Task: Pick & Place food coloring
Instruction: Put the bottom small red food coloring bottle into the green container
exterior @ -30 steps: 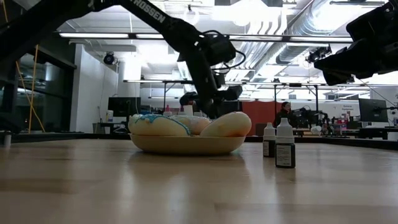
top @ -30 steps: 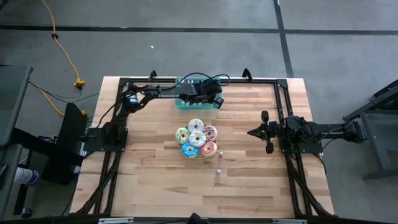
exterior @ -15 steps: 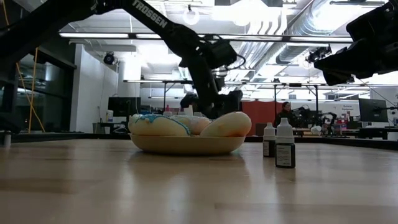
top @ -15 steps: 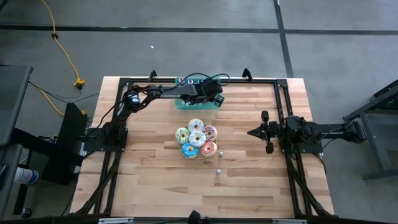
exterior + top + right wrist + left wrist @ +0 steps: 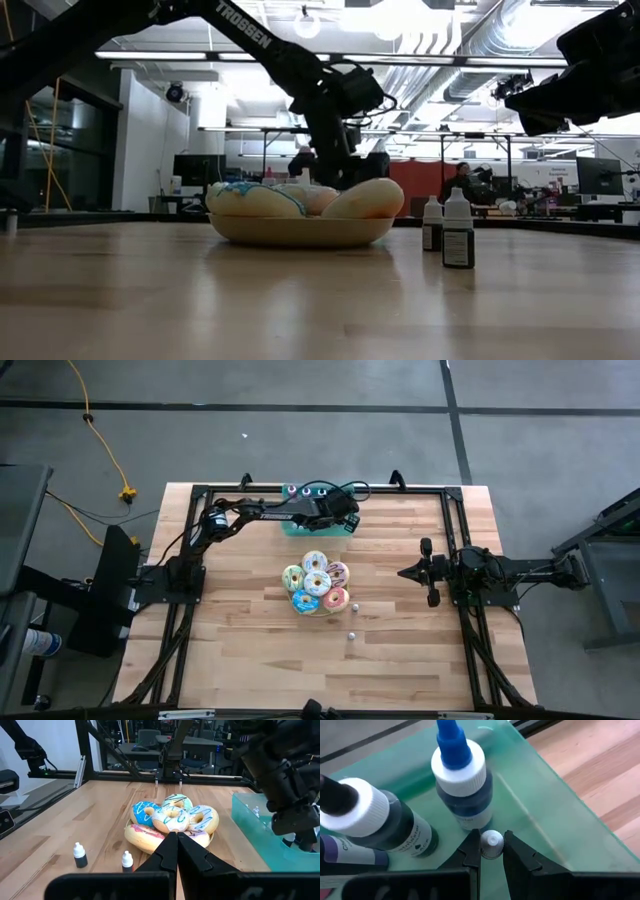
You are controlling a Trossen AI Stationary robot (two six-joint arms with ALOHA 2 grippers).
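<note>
My left gripper reaches into the translucent teal tray at the table's far side and is shut on the pale cap of a small food coloring bottle. In the tray beside it stand a blue-tipped bottle and a dark green bottle. Two more bottles stand upright on the bare wood near the donut plate. My right gripper waits shut at the table's right side. My left gripper pinches the bottle's pale cap between its two fingertips, slanting down from above. The bottle's body is hidden under the cap and the fingers, and I cannot tell whether it rests on the tray floor.
A plate of frosted donuts sits mid-table between the tray and the two loose bottles. Black frame rails run along the table's sides. Open wood lies toward the near edge.
My left gripper has tipped further downward and sunk a little into the tray, staying shut on the bottle cap. The right arm has kept still.
</note>
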